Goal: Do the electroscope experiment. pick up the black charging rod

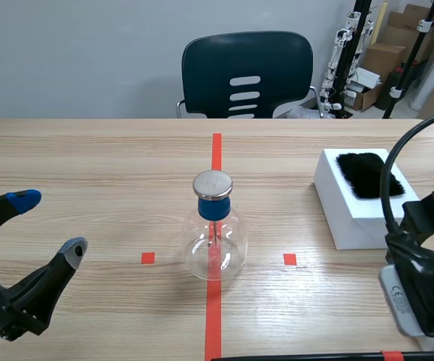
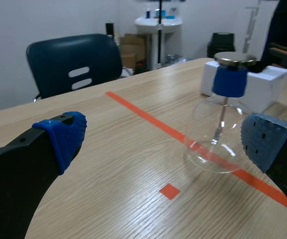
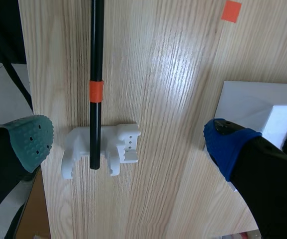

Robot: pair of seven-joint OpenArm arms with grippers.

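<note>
**A:** Scene view first. What is the left gripper (image 1: 49,226) doing?

**B:** It is sitting at the lower left of the frame with its fingers spread wide and nothing between them. The glass flask electroscope (image 1: 215,233) is standing at the centre, on the red tape line (image 1: 213,316).

**A:** And the black charging rod (image 1: 307,356)?

**B:** It is lying along the bottom edge, right of centre, with an orange band (image 1: 392,354) near its right end. The right arm (image 1: 426,286) is hanging just above that end, and its fingers are not showing here. A white box (image 1: 352,207) with black fur (image 1: 368,174) on top is sitting at the right, and a dark chair (image 1: 247,71) is standing at the top.

**A:** Left wrist view?

**B:** The fingers are gaping wide. The flask is standing ahead of them, close to the grey pad (image 2: 263,143) on its side, and the box is sitting beyond it. The rod is not showing.

**A:** Right wrist view?

**B:** The right gripper (image 3: 128,142) is hovering over the table (image 3: 173,74), opened wide and gripping nothing. The rod (image 3: 96,59) is running straight ahead between the fingers, nearer the green-padded finger (image 3: 31,142) and touching neither. Its near end is resting in a white cradle (image 3: 126,144) that is lying between the two pads. The box is sitting beside the blue-padded finger (image 3: 228,144).
</note>
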